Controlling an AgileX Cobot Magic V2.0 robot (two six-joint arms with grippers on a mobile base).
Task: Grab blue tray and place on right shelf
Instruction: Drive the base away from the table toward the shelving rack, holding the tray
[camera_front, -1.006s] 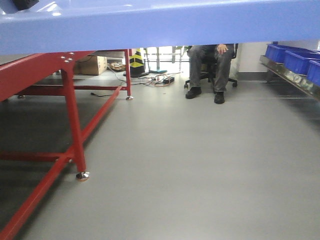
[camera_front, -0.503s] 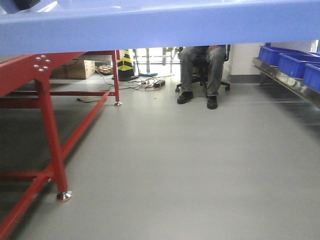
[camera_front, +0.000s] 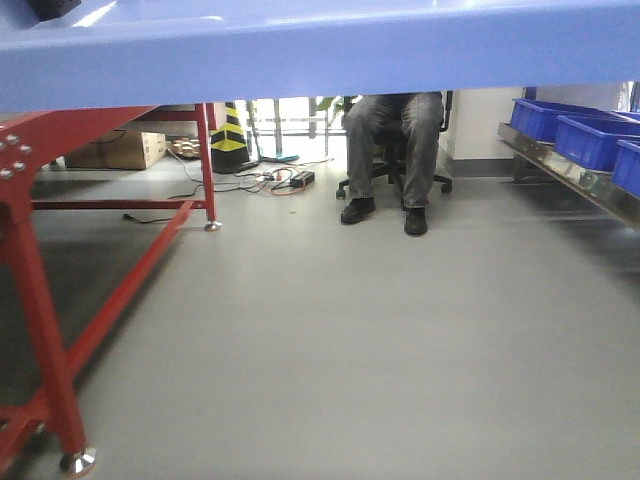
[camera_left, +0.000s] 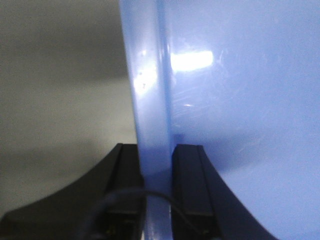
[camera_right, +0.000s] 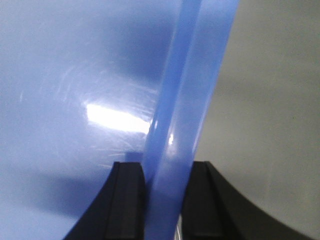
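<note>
Glossy periwinkle plastic: the blue tray (camera_left: 240, 100) filled both my wrist views, its ends cut off.
My left gripper (camera_left: 156, 165): black fingers (camera_left: 187, 175) clamped on the tray's flared rim, one on each side.
My right gripper (camera_right: 167, 180): closed the same way on the opposite rim, its base out of frame.
Front view: the tray was a band across the top, held aloft.
Red-framed table (camera_front: 40, 300): painted legs at left, top hidden.
Floor (camera_front: 350, 340): smooth grey.
Right shelf (camera_front: 570, 175): shiny steel rail at the right edge, partly cut off, carrying darker blue bins (camera_front: 590, 135), well apart from the tray.
Seated person (camera_front: 395, 130): far off, torso hidden by the tray.
</note>
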